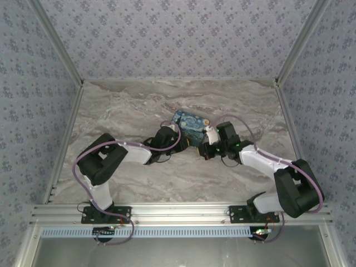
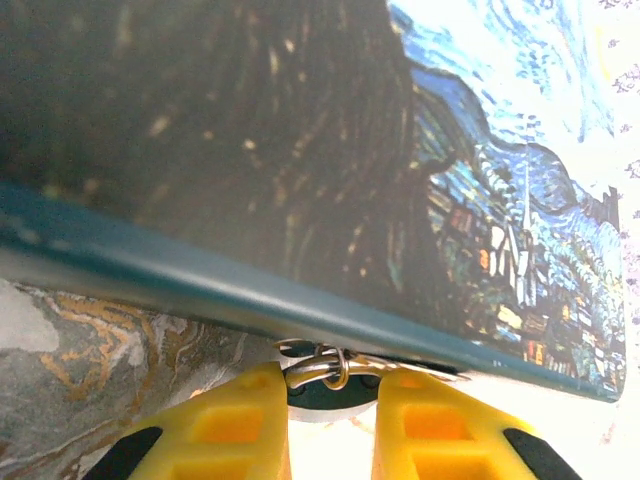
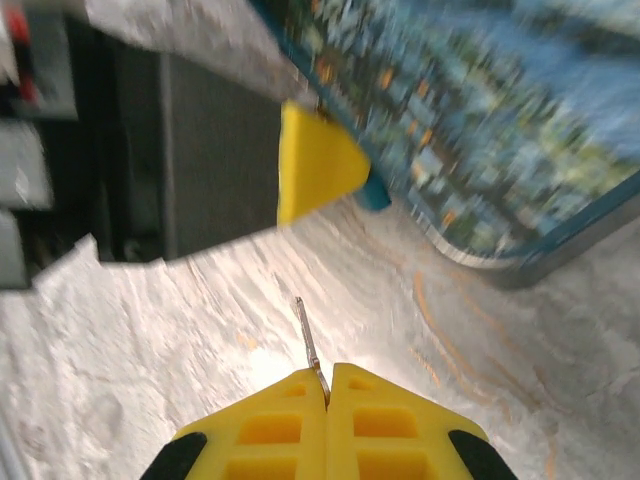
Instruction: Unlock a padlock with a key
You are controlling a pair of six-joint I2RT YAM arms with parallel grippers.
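Here, padlock between left pincer tips, key in right pincer.

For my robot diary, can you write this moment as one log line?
left claw: holds padlock by box | right claw: shut on key | key: not in padlock yet

- padlock: only a dark sliver and its metal loop peek out between the left gripper's fingers
- key: just the thin blade shows, the rest is buried in the right gripper's pinched fingers
- painted box: smeared on the right wrist cam, cut off by the frame edge
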